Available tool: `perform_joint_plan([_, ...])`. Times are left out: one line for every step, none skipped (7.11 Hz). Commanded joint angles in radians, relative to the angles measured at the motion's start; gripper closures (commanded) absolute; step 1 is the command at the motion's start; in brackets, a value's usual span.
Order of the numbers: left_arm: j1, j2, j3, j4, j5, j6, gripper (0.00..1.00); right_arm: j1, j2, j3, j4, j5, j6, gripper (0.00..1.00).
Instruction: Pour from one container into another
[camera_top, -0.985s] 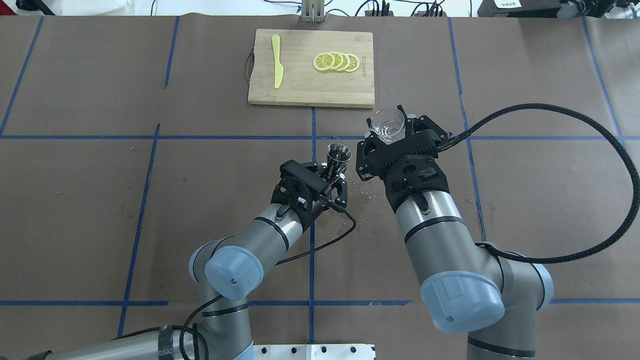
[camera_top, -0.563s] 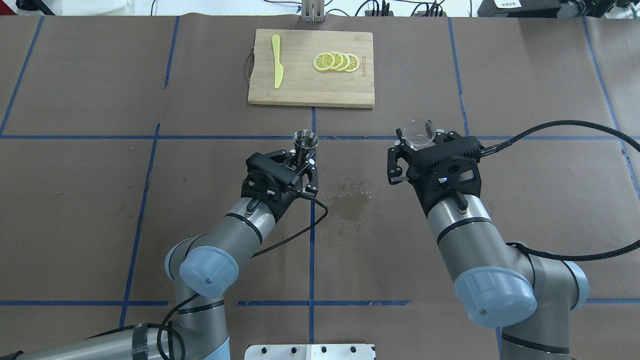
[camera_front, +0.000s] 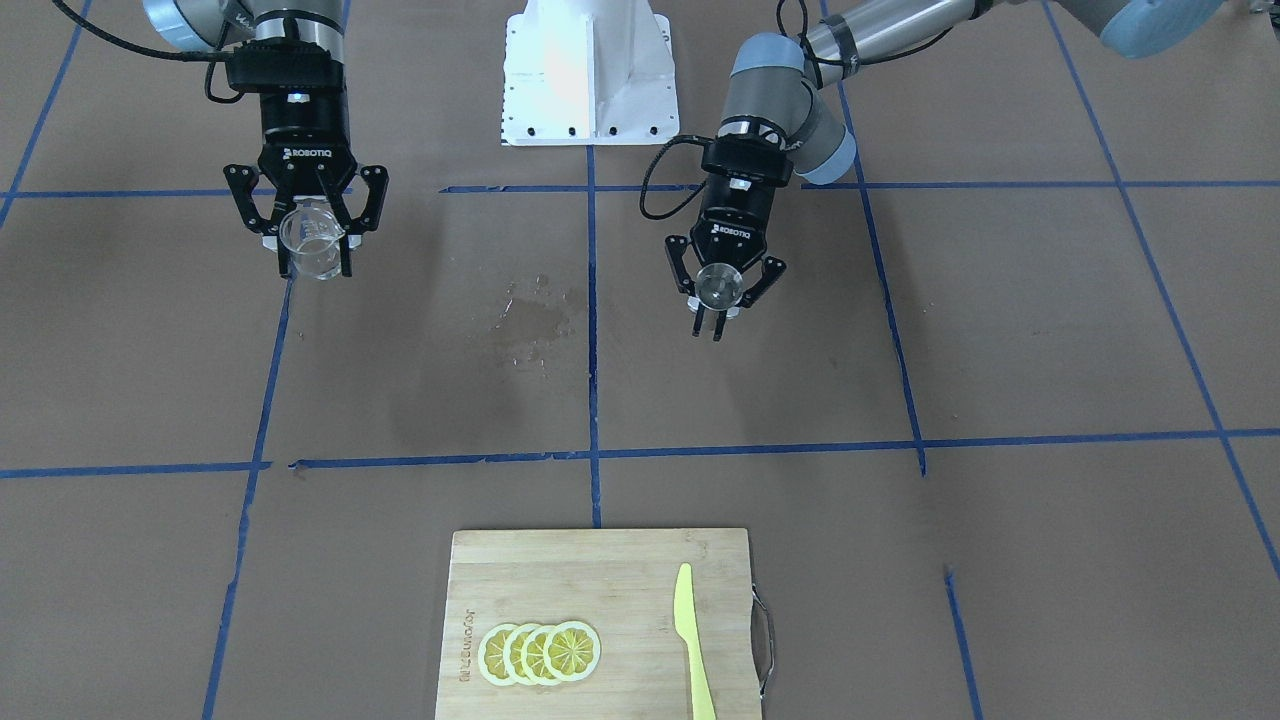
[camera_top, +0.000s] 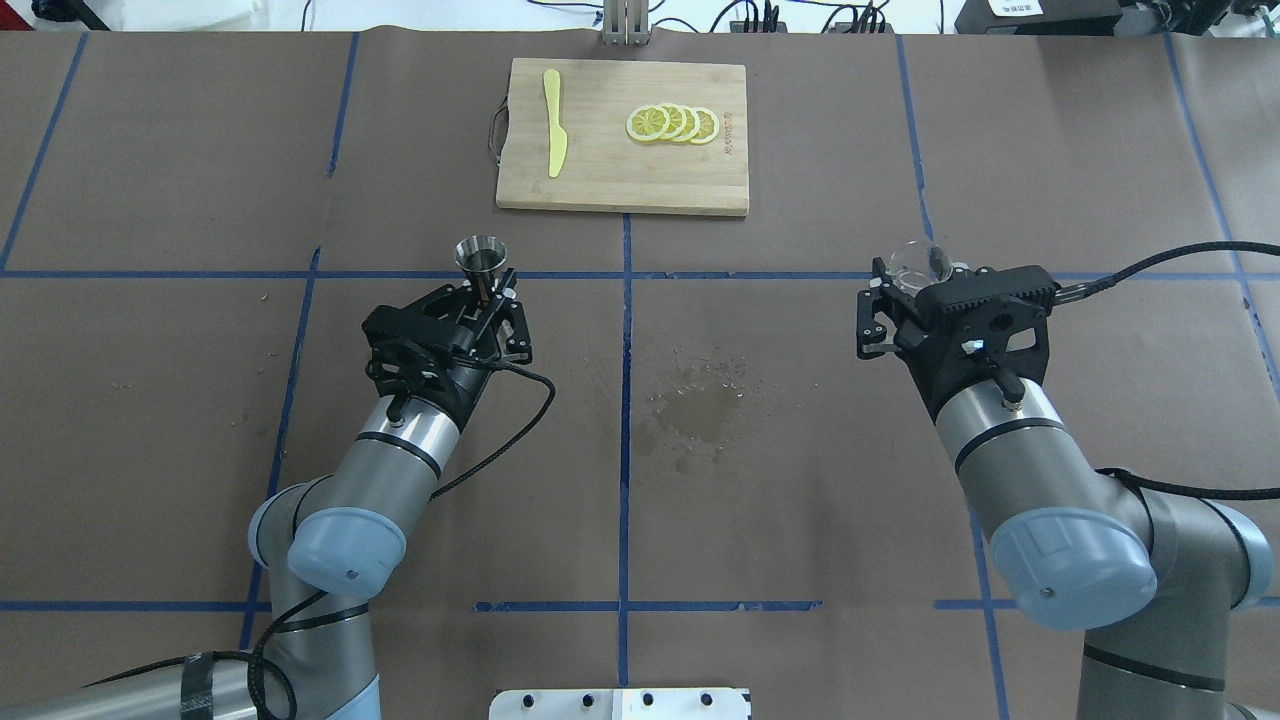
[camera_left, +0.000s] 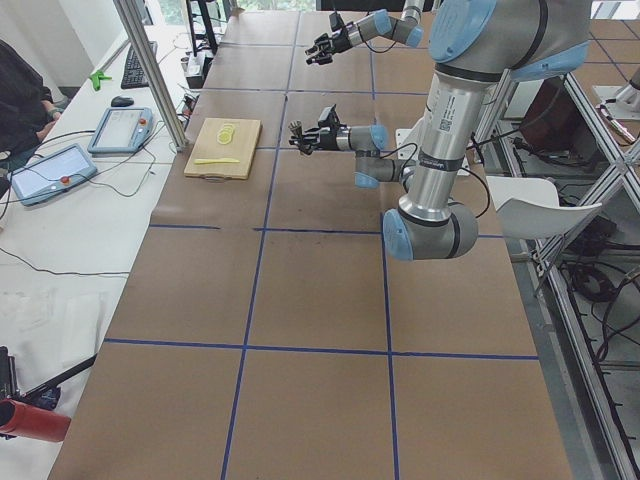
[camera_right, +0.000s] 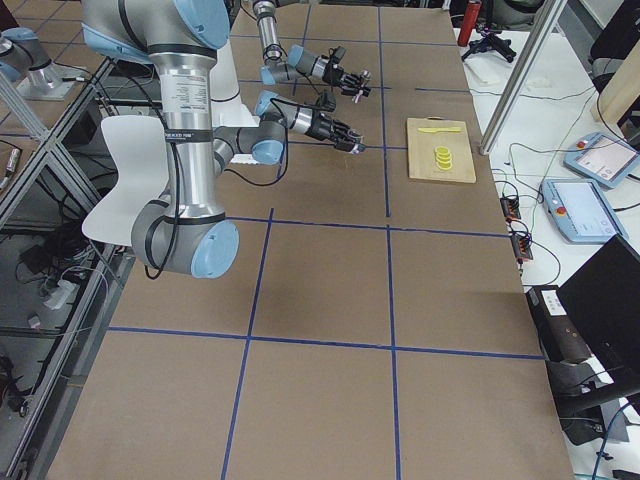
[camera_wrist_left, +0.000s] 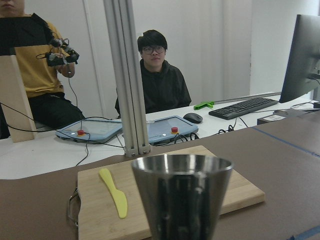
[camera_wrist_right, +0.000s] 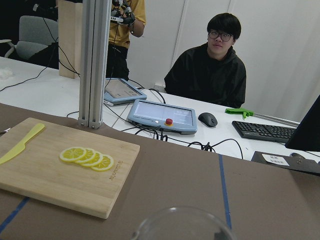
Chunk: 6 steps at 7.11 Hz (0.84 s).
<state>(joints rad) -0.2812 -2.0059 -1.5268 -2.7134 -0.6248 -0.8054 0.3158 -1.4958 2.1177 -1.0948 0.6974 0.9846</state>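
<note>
Left gripper (camera_top: 482, 290), clamped on steel cup (camera_top: 481, 256), and right gripper (camera_top: 915, 288), clamped on clear glass (camera_top: 921, 262), have drawn well apart above the table (camera_top: 150, 400), flanking a wet patch (camera_top: 700, 410); pour judged finished.

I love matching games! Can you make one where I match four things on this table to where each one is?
Things:
1. metal cup
2. clear glass
3. yellow knife
4. wet patch

Places:
A. held in the right gripper
B. on the bare table, in the middle
C. held in the left gripper
D. on the cutting board

Pairs: 1-C, 2-A, 3-D, 4-B
</note>
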Motion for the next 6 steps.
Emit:
perform_joint_plan([-0.001, 0.064, -0.001, 0.035, 0.1, -0.073, 1.0, 0.022, -0.011, 0.013, -0.002, 0.039, 0.049, 1.0])
perform_joint_plan([-0.003, 0.088, -0.001, 0.037, 0.121, -0.095, 1.0, 0.029, -0.012, 0.013, -0.002, 0.062, 0.112, 1.0])
perform_joint_plan([-0.003, 0.104, -0.003, 0.038, 0.144, -0.103, 1.0, 0.034, -0.012, 0.013, -0.002, 0.063, 0.112, 1.0])
perform_joint_plan([-0.004, 0.119, -0.004, 0.041, 0.148, -0.109, 1.0, 0.038, -0.014, 0.013, -0.002, 0.074, 0.114, 1.0])
perform_joint_plan([-0.022, 0.119, -0.006, 0.043, 0.149, -0.112, 1.0, 0.04, -0.014, 0.013, -0.002, 0.074, 0.114, 1.0])
perform_joint_plan([-0.054, 0.119, -0.018, 0.044, 0.148, -0.117, 1.0, 0.042, -0.014, 0.011, -0.002, 0.076, 0.114, 1.0])
